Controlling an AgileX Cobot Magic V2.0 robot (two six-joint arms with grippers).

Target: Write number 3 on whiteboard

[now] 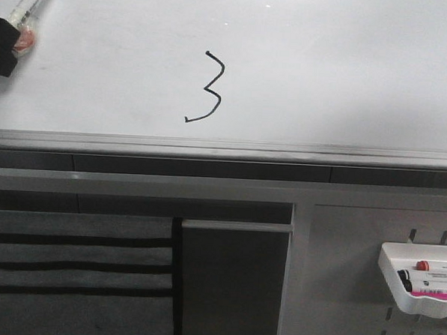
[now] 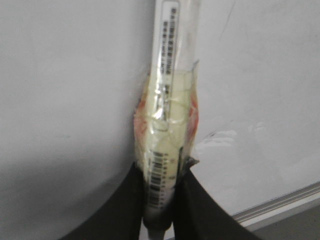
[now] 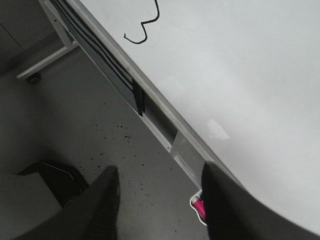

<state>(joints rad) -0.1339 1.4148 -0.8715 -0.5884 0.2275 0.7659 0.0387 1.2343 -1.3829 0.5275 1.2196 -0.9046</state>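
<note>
A thin black number 3 [image 1: 207,89] is drawn on the whiteboard [image 1: 341,76], left of centre; its lower tail also shows in the right wrist view [image 3: 142,27]. My left gripper [image 1: 11,40] is at the far left of the board, well left of the 3, shut on a white marker [image 1: 33,1] wrapped in tape. In the left wrist view the marker [image 2: 167,125] stands between the black fingers [image 2: 120,210], its dark tip in view at the bottom. My right gripper [image 3: 160,175] is open and empty, off the board over the floor.
A grey metal rail [image 1: 224,149] runs along the board's lower edge. Below it at the right, a grey perforated panel [image 1: 352,294] carries a white tray [image 1: 420,279] with markers. A dark stand base [image 3: 55,177] sits on the speckled floor.
</note>
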